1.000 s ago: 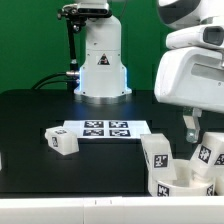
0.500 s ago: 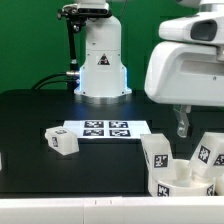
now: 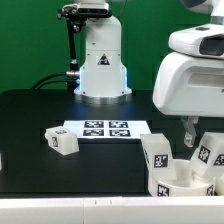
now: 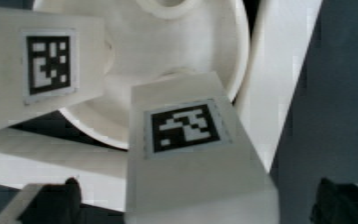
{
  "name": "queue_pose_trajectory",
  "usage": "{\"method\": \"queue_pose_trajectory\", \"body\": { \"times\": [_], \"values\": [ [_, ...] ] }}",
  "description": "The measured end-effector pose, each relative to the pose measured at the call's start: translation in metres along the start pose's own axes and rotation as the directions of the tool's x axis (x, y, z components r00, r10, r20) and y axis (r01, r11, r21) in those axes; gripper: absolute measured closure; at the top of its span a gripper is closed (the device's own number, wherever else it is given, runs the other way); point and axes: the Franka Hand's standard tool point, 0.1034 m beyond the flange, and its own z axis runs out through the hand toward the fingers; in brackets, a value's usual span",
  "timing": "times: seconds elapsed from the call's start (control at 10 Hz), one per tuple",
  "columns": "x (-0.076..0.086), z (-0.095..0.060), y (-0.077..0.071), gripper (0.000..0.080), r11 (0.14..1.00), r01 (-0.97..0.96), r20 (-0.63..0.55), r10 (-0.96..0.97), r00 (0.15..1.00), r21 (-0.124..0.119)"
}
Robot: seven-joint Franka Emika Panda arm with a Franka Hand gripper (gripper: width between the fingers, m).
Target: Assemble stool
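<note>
The stool's round white seat lies at the exterior view's lower right, with two tagged blocky legs standing up from it. A third loose leg lies on the black table at the left. My gripper hangs over the right standing leg. In the wrist view, the seat fills the background. A tagged leg sits between my dark fingertips, with gaps on both sides. My gripper is open. Another tagged leg shows beside it.
The marker board lies flat in the middle of the table. The robot's white base stands behind it with cables to its left. The table's front edge runs just below the seat.
The hand swung a little left and up half a second ago. It is now back to the right and slightly lower over the seat. The parts have not moved.
</note>
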Motion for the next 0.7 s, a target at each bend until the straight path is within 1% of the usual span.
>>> {"method": "queue_pose_trajectory", "body": {
  "times": [0.1,0.2,0.3,0.4,0.5,0.6,0.7],
  "values": [
    [0.000,0.000,0.001,0.0282,1.000,-0.001,0.000,0.001,1.000,0.000],
    [0.000,0.000,0.000,0.0282,0.999,-0.043,0.000,0.043,0.999,0.002],
    [0.000,0.000,0.000,0.0422,0.990,-0.140,0.000,0.140,0.990,0.002],
    [0.000,0.000,0.000,0.0465,0.980,-0.198,0.000,0.198,0.980,0.002],
    [0.002,0.000,0.003,0.0465,0.965,-0.262,-0.012,0.262,0.965,0.012],
    [0.003,0.000,0.010,0.0465,0.906,-0.420,-0.050,0.422,0.905,0.052],
    [0.000,0.000,0.013,0.0465,0.814,-0.573,-0.074,0.580,0.811,0.092]
  ]
}}
